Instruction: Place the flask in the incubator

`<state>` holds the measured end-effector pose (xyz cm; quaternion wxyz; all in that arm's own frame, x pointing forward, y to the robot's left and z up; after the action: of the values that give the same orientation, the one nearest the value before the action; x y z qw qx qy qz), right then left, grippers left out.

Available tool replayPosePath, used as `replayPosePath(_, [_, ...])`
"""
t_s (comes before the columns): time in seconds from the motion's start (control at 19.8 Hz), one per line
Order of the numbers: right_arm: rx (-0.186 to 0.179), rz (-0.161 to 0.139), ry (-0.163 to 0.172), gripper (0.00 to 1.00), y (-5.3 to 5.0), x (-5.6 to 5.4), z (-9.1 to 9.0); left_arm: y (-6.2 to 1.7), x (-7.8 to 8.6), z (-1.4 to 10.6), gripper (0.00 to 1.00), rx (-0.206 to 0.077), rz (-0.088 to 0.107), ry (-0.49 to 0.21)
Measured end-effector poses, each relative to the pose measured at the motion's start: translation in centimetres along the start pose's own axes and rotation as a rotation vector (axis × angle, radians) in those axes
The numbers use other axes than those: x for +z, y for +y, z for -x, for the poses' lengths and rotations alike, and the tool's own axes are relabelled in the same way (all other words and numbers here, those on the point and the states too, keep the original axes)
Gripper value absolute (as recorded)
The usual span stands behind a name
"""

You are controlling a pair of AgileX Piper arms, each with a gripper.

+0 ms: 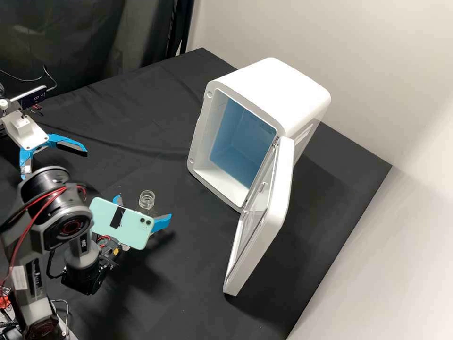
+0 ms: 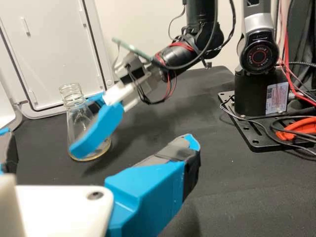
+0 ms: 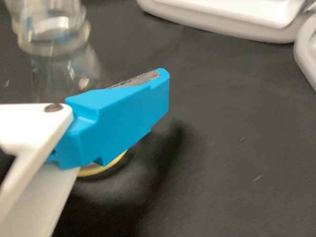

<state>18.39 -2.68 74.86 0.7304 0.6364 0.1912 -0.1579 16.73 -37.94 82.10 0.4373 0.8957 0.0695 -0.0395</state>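
A clear glass flask (image 1: 147,200) stands upright on the black bench, left of the incubator. My right gripper (image 1: 141,211) is open and straddles it, one blue finger (image 1: 163,222) on each side. In the left wrist view a finger (image 2: 98,129) crosses in front of the flask (image 2: 79,123). The right wrist view has the flask (image 3: 57,44) close beside one finger (image 3: 123,111). The white incubator (image 1: 278,89) has a blue inside, and its door (image 1: 264,212) hangs open. My left gripper (image 1: 49,151) is open with nothing in it at the far left.
The right arm's base (image 2: 261,94) and its red cables (image 2: 296,133) sit on a plate at the bench's near left. A mint-green phone (image 1: 122,223) is mounted on the right wrist. The bench edge runs close behind and to the right of the incubator.
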Motion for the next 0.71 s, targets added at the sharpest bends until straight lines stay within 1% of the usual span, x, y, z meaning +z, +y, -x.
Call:
replayPosePath(0.15, [-0.046, 0.007, -0.017, 1.0, -0.8, 0.4, -0.9, 0.0, 0.0, 0.0, 1.0, 0.0, 0.0, 0.0])
replayPosePath(0.2, [-0.048, 0.011, -0.023, 1.0, -0.9, 0.7, -1.3, 0.0, 0.0, 0.0, 1.0, 0.0, 0.0, 0.0])
replayPosePath(0.25, [-0.045, 0.008, -0.035, 1.0, -0.9, 1.0, -1.8, -0.01, 0.1, 0.0, 1.0, -0.001, -0.001, -0.005])
replayPosePath(0.4, [-0.053, 0.001, -0.044, 1.0, -0.9, 1.5, -2.5, -0.01, 0.2, -0.1, 1.0, -0.001, -0.001, -0.009])
replayPosePath(0.51, [-0.042, 0.008, -0.04, 1.0, -0.6, 1.6, -2.8, -0.01, 0.2, -0.1, 1.0, -0.001, -0.001, -0.009])
replayPosePath(0.71, [-0.001, 0.001, -0.069, 1.0, 0.1, 1.9, -3.2, -0.01, 0.2, -0.1, 1.0, -0.001, -0.001, -0.009])
